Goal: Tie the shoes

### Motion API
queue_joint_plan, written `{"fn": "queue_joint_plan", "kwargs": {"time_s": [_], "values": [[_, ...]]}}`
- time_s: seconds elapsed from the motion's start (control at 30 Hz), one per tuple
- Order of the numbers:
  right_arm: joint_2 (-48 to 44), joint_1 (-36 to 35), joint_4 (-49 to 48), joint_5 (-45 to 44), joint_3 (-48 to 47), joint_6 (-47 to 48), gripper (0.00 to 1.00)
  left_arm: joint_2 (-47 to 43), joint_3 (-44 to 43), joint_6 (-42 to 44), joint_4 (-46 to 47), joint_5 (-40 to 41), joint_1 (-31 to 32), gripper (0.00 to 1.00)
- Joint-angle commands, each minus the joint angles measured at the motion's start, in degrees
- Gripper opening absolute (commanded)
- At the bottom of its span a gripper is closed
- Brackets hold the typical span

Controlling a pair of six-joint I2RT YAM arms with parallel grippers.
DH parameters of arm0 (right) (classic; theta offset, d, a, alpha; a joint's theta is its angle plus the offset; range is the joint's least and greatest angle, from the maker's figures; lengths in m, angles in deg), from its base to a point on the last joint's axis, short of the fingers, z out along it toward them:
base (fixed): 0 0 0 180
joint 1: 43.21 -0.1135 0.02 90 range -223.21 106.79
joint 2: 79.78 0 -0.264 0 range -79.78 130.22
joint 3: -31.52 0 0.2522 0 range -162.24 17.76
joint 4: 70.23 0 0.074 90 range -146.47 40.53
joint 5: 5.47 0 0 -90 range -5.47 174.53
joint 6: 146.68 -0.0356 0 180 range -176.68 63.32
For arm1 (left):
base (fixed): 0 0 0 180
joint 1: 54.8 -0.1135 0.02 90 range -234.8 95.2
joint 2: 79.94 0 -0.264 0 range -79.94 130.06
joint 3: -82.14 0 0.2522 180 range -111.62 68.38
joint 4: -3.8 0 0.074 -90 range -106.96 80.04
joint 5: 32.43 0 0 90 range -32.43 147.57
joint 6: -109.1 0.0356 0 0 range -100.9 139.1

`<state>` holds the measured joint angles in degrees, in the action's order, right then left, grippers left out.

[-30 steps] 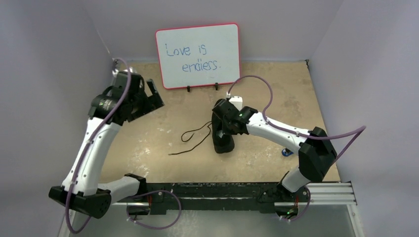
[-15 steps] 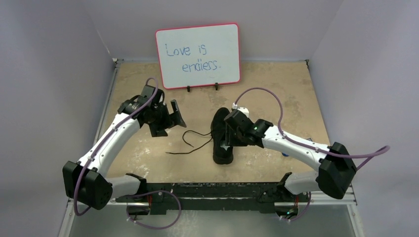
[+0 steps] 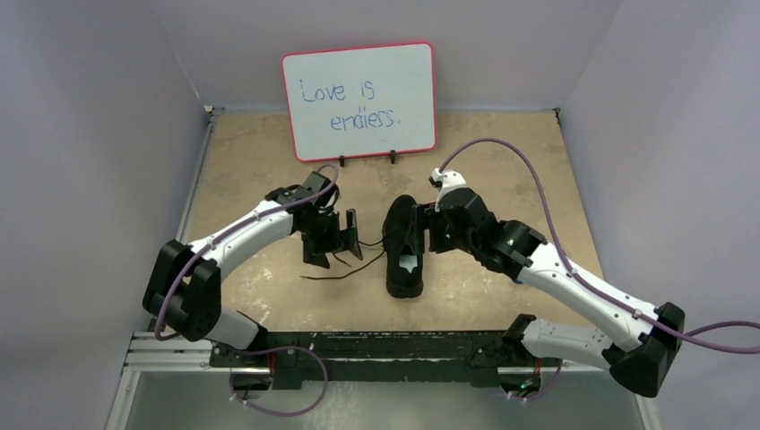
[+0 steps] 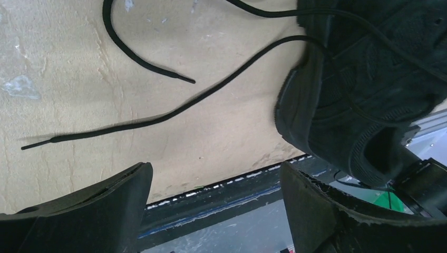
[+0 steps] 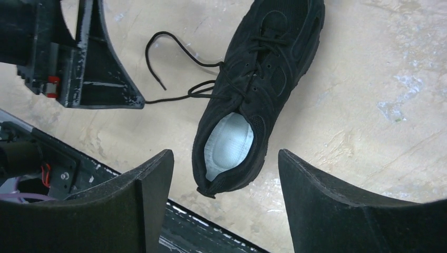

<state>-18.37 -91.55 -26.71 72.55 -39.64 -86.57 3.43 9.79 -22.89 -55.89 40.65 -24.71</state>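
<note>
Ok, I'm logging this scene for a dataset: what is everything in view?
shoe: one, black with pale grey inner sole, mid-table
laces: two loose ends, black, on the table toward the left arm
whiteboard: one, white with red frame, far edge
table: one, tan
cables: two, purple, along the arms
arms: two, white and black
left tool: black, open, over the lace ends
right tool: black, open, over the shoe

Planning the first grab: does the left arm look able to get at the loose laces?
Likely yes: the open left tool hangs right over the laces, with nothing lying across them.
</note>
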Motion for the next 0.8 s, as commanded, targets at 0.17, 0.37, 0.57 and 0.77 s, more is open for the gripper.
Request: {"fn": "queue_joint_plan", "kwargs": {"time_s": [0.17, 0.37, 0.57, 0.77], "values": [[2.9, 3.2, -2.5, 6.6, -0.6, 1.7, 0.75, 0.2, 2.0, -3.1, 3.1, 16.6, -0.1, 0.84], [4.0, 3.2, -2.9, 8.5, -1.6, 4.0, 0.74, 8.7, -1.3, 3.0, 5.8, 20.1, 0.0, 0.84], [9.2, 2.3, -3.9, 15.1, -5.6, 14.0, 0.88, 15.3, -3.1, 7.8, 6.6, 23.1, 0.0, 0.68], [15.0, -3.3, -11.7, 19.3, -6.6, 23.9, 0.88, 20.0, -4.0, 9.8, 6.9, 24.3, 0.0, 0.4]]}}
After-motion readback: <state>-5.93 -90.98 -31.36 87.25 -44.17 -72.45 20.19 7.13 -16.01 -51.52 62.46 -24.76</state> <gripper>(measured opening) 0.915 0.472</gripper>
